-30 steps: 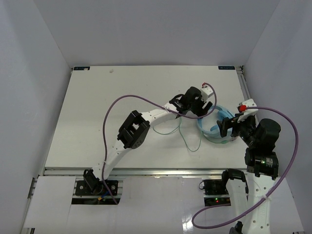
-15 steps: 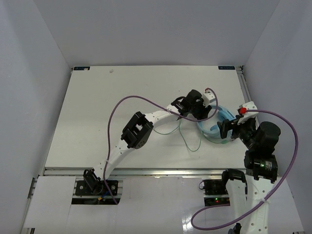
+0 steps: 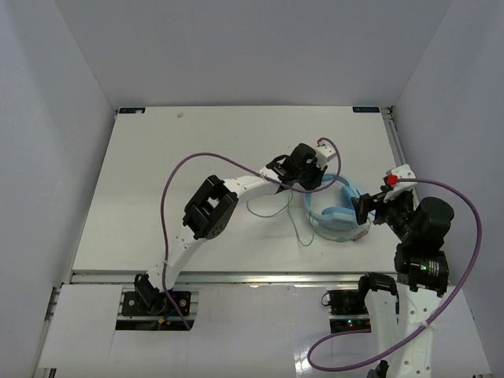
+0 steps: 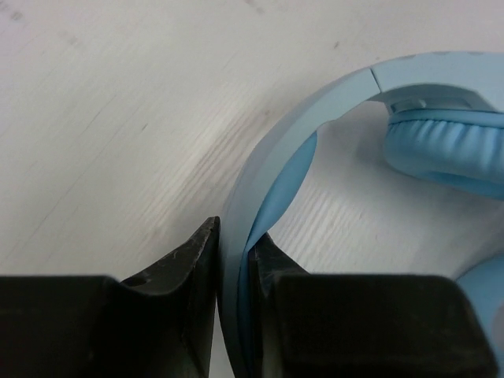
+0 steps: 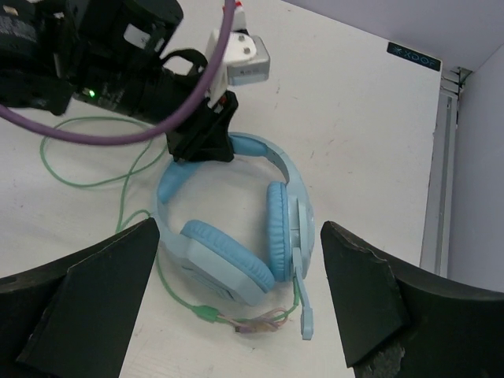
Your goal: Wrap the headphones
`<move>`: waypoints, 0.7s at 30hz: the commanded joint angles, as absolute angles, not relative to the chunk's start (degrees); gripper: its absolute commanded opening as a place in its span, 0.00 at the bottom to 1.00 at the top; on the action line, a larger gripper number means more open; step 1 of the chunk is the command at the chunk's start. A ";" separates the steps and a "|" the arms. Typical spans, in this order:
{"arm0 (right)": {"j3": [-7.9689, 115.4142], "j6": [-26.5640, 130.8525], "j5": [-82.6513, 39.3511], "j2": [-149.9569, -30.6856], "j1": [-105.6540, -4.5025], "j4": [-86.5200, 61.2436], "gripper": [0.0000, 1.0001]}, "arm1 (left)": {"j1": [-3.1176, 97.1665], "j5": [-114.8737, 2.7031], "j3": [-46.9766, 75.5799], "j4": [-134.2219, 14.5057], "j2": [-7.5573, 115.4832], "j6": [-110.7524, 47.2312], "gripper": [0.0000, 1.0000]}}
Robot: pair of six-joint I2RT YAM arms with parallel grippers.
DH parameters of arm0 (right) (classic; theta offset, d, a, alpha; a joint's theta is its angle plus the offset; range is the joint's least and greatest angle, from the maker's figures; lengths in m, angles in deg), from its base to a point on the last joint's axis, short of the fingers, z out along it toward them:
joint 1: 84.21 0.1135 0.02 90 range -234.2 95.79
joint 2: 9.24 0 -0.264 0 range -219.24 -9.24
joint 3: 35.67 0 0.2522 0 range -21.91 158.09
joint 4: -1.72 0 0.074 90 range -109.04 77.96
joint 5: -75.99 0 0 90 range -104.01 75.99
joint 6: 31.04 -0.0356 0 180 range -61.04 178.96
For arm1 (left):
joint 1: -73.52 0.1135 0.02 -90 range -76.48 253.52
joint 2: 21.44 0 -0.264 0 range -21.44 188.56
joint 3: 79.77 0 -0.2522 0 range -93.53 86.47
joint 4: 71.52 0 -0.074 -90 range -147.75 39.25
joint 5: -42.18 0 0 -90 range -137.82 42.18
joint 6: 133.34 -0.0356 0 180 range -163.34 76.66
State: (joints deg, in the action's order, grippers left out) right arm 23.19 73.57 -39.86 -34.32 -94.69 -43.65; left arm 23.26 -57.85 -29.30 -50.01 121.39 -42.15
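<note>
No legible text anywhere. Small dark label (image 5: 413, 51) at far edge of table (image 5: 354, 118), right wrist view: pale characters, too blurred to read. Top view: two similar dark strips at far table corners (image 3: 131, 111) (image 3: 363, 109), print too small to read.

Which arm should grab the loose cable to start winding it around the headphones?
Right, probably. The left gripper is shut on the headband, steadying the headphones. The right gripper hangs open and empty over the ear cups, free to fetch the cable on the table.
</note>
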 commanded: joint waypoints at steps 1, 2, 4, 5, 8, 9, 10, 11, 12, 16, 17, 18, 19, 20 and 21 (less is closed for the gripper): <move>25.24 77.38 -46.21 -35.01 -94.93 -44.21 0.90 | 28.98 -48.55 -20.50 -52.12 99.66 -33.76 0.00; 26.13 78.07 -47.23 -35.77 -94.93 -45.02 0.90 | 30.54 -46.37 -17.36 -52.21 95.42 -31.57 0.00; 27.98 78.69 -50.45 -37.84 -94.93 -46.40 0.90 | 33.84 -43.28 -10.90 -52.13 86.96 -27.11 0.00; 28.72 78.81 -52.98 -39.53 -94.93 -46.88 0.90 | 35.14 -42.07 -8.38 -51.90 83.69 -25.50 0.00; 31.13 77.64 -56.05 -42.94 -94.84 -47.92 0.90 | 38.57 -38.55 1.77 -51.51 70.75 -22.60 0.00; 31.55 77.30 -56.93 -44.64 -94.84 -48.06 0.90 | 38.85 -36.25 3.56 -51.44 66.53 -22.52 0.00; 32.05 76.81 -57.58 -45.86 -94.91 -48.01 0.90 | 38.89 -34.57 5.59 -51.21 65.84 -22.51 0.00; 32.76 76.10 -58.41 -47.30 -94.93 -47.78 0.90 | 39.00 -32.80 9.46 -51.11 61.60 -22.36 0.00; 33.63 75.25 -59.65 -48.69 -94.93 -47.20 0.90 | 39.14 -31.18 12.82 -51.03 57.47 -22.09 0.00; 35.83 70.24 -66.72 -54.74 -94.84 -42.91 0.90 | 40.03 -28.14 19.13 -49.68 47.75 -20.32 0.00; 35.92 68.95 -68.67 -56.03 -94.84 -41.47 0.90 | 40.12 -28.22 19.73 -49.25 46.13 -20.06 0.00; 35.87 66.80 -72.47 -57.65 -94.74 -38.84 0.90 | 40.23 -28.59 19.65 -48.13 43.87 -19.79 0.00; 35.49 63.52 -75.47 -59.49 -94.57 -34.30 0.90 | 40.30 -29.09 19.40 -46.61 42.11 -19.52 0.00; 34.72 59.05 -76.83 -61.31 -94.28 -27.69 0.90 | 40.30 -29.66 18.85 -44.83 41.30 -19.29 0.00; 34.31 56.05 -77.99 -62.45 -93.63 -23.34 0.90 | 40.30 -30.01 18.27 -43.90 40.52 -19.17 0.00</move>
